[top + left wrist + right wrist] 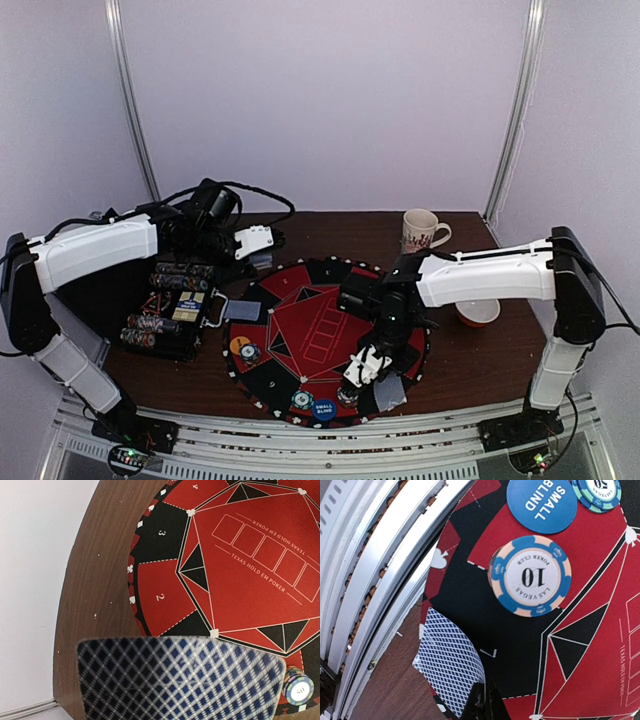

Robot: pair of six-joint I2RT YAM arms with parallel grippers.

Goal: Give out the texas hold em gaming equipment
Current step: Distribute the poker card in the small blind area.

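The round red-and-black Texas Hold Em mat [320,335] lies mid-table. My left gripper [258,243] hovers over the mat's far-left edge, shut on a blue-backed playing card [180,680] that hides its fingers in the left wrist view. My right gripper [483,706] is shut on the edge of another bent card [449,662] at the mat's near-right rim [390,392]. A blue "10" chip stack [532,575], the blue small blind button [547,502] and a green chip [597,492] lie just left of it. A third card [243,311], an orange button [239,344] and a dark chip [251,353] lie at the mat's left.
An open black chip case [170,310] with rows of chips stands left of the mat. A white patterned mug [420,230] stands at the back right and an orange-rimmed bowl [478,313] behind the right arm. A metal rail [380,565] runs along the near edge.
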